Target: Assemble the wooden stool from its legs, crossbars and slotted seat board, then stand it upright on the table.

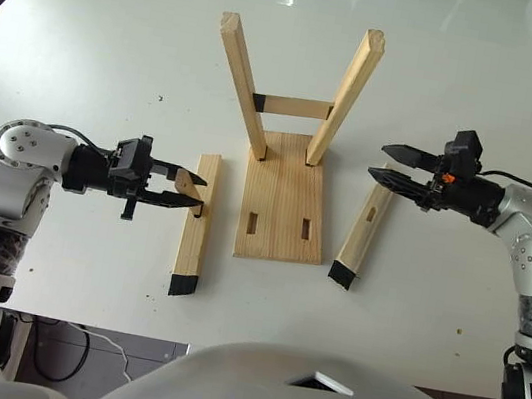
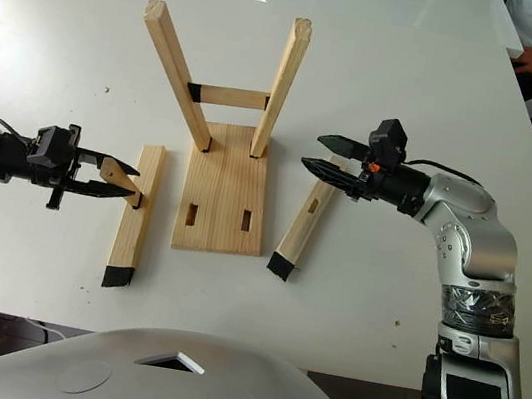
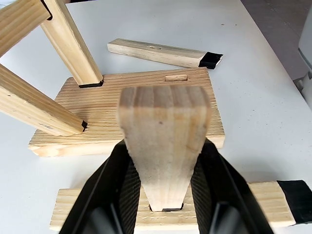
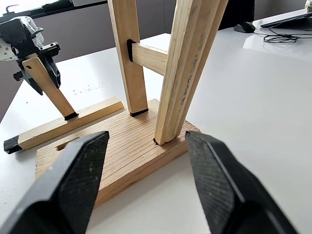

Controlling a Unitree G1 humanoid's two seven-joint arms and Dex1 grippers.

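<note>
Left jaws clamped on the tilted crossbar (image 3: 163,141), right jaws open and empty, I'd straighten it before pressing into the leg's (image 1: 191,249) mortise.

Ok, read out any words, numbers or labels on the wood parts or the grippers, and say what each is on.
No text can be read anywhere.
Seat board: bare wood, no print.
Upright legs, flat legs: bare wood, no print.
Crossbar in the left gripper: no print.
Right gripper: no lettering.
</note>
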